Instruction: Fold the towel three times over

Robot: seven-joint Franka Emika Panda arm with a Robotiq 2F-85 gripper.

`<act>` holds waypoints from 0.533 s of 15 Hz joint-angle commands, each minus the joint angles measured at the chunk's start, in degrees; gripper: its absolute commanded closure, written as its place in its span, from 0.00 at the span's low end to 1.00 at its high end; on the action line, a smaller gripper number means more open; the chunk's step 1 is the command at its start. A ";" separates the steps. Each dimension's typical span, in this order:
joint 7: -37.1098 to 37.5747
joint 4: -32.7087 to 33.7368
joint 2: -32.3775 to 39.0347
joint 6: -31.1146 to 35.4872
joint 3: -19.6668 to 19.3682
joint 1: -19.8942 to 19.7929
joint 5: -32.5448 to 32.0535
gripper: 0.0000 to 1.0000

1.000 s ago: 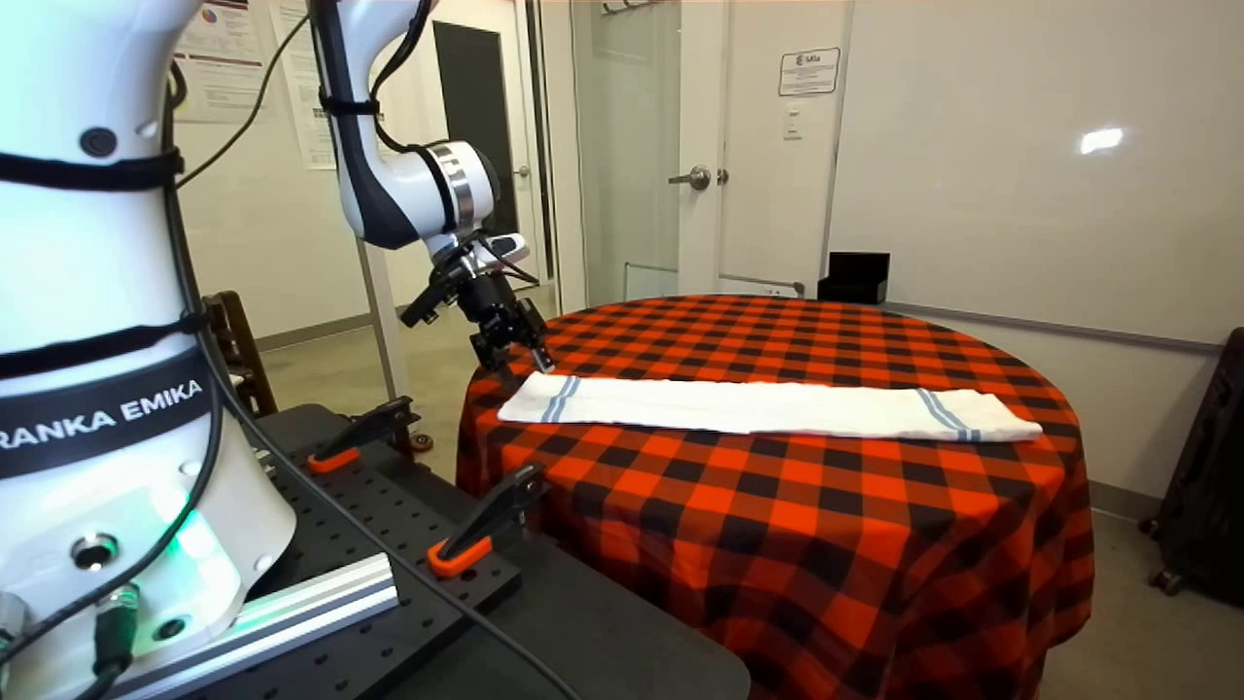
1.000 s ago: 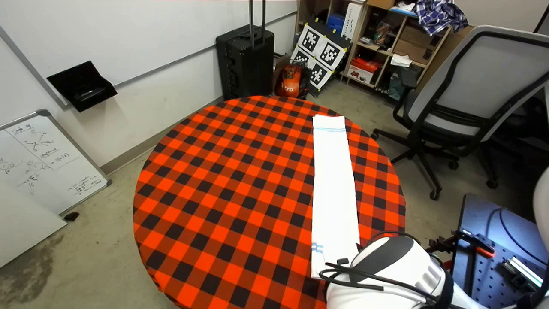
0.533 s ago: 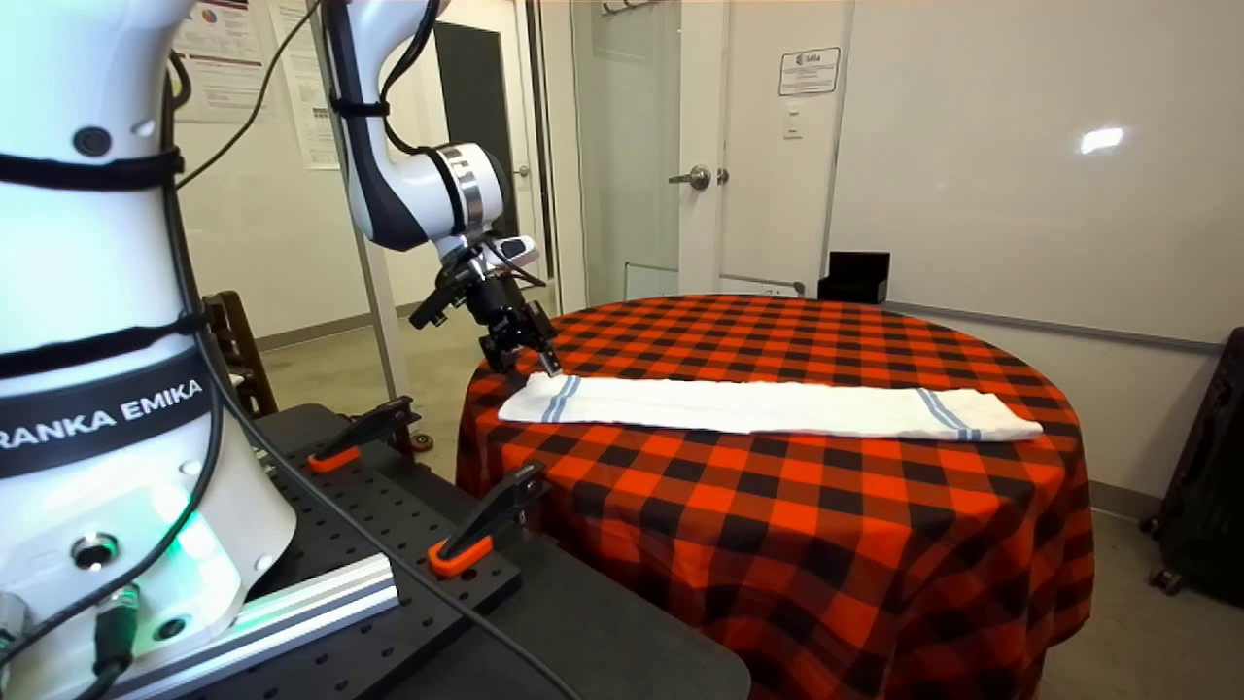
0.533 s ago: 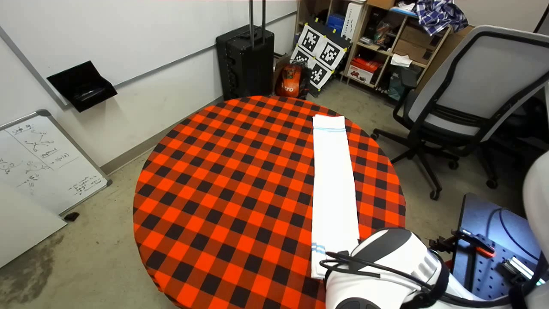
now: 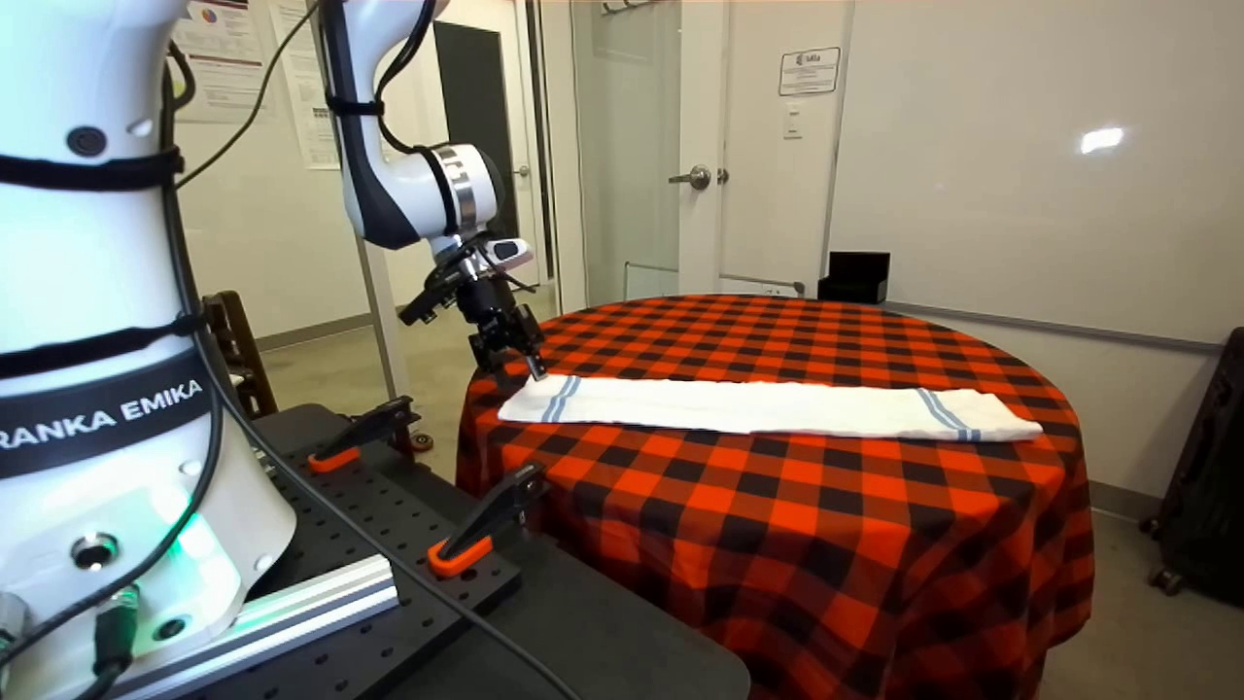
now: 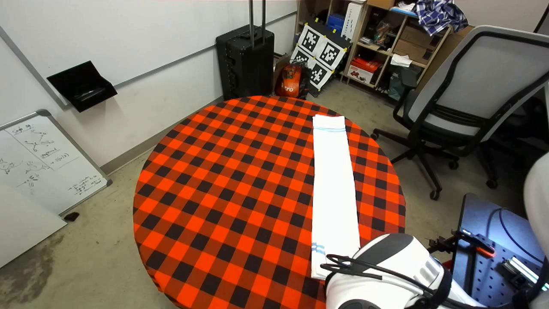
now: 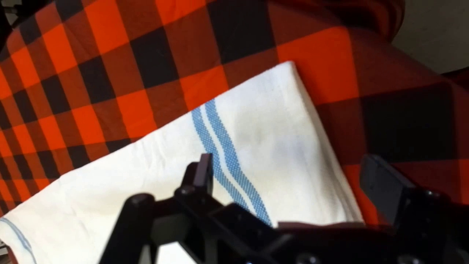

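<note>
The towel, a long white cloth with blue stripes near each end, lies flat in a narrow strip along one side of the table; it shows in both exterior views [image 5: 729, 405] [image 6: 334, 184] and in the wrist view [image 7: 263, 132]. My gripper [image 5: 521, 373] is open at the striped end nearest the robot base. In the wrist view the open jaws [image 7: 287, 174] straddle the towel's end, one finger over the cloth by the stripes, the other beyond its end edge over the tablecloth. Nothing is between the fingers; contact with the cloth cannot be told. The arm hides the gripper in an exterior view.
A red-and-black checked tablecloth [image 5: 777, 506] covers the round table, and its edge is close to the towel's near end. The robot's black mount [image 5: 389, 544] with orange-tipped clamps [image 5: 462, 554] stands beside it. An office chair [image 6: 467, 94] stands near the table.
The gripper first shifted a little out along the towel, then back toward the base, and its fingertips are now slightly lower at the towel's near end. The towel has not moved.
</note>
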 commanded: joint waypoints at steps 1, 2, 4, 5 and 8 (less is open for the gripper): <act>-1.31 0.04 0.67 1.95 0.76 -0.30 1.93 0.03; -1.31 0.10 0.83 1.97 0.69 -0.19 1.96 0.05; -1.59 0.21 1.27 2.09 0.55 -0.36 2.34 0.05; -1.78 0.32 1.50 2.09 0.51 -0.52 2.64 0.04; -2.02 0.62 1.78 2.25 0.28 -0.79 3.60 0.06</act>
